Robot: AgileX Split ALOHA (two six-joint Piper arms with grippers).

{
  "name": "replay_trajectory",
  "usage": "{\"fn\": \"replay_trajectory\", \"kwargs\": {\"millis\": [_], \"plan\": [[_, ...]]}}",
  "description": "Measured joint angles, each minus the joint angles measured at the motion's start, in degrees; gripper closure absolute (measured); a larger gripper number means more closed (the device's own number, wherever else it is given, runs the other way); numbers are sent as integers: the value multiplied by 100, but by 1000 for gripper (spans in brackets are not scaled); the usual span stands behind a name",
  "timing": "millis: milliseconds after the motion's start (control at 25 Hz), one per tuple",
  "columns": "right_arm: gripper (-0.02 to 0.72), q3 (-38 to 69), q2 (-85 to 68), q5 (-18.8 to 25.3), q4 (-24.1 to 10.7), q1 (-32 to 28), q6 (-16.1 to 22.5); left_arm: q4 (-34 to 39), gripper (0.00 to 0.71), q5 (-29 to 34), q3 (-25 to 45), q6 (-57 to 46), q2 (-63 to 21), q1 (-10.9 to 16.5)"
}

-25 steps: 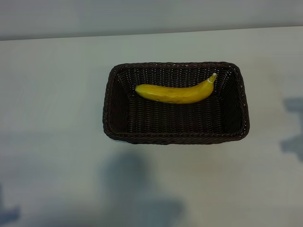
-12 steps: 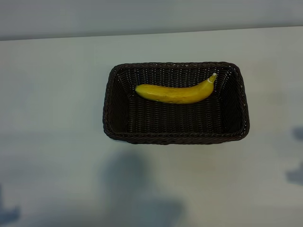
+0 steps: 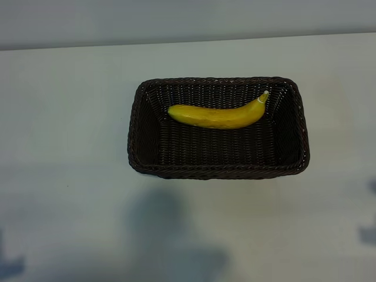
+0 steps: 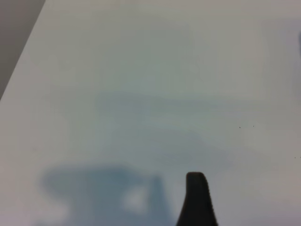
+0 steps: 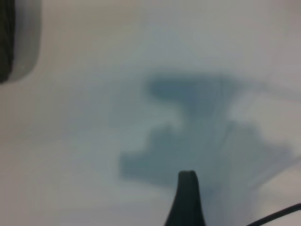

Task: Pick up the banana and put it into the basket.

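The banana (image 3: 218, 115) lay inside the basket (image 3: 217, 170), along its upper half at the frame's centre, on the table (image 3: 64, 117). Each wrist view showed one fingertip over bare table; both claws stood open, holding nothing.

One banana (image 3: 218, 116) is in view, lying inside one basket (image 3: 141, 132). One counter (image 3: 64, 147) carries the basket. Neither arm shows in the exterior view. Each wrist view shows one dark finger tip, so two fingers are counted in all: one on the left (image 4: 196, 200) and one on the right (image 5: 186, 197). One thin dark line, perhaps a cable (image 5: 277, 215), crosses a corner of the right wrist view.
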Motion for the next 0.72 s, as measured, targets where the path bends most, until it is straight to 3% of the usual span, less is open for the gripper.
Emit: {"fn": "replay_trajectory", "kwargs": {"millis": [440,720], "plan": [[107,0,-1454,0,0,0,5,0,150,0,0,2,0,0],[107,0,-1545,0,0,5,5,0,150,0,0,7,0,0]]}}
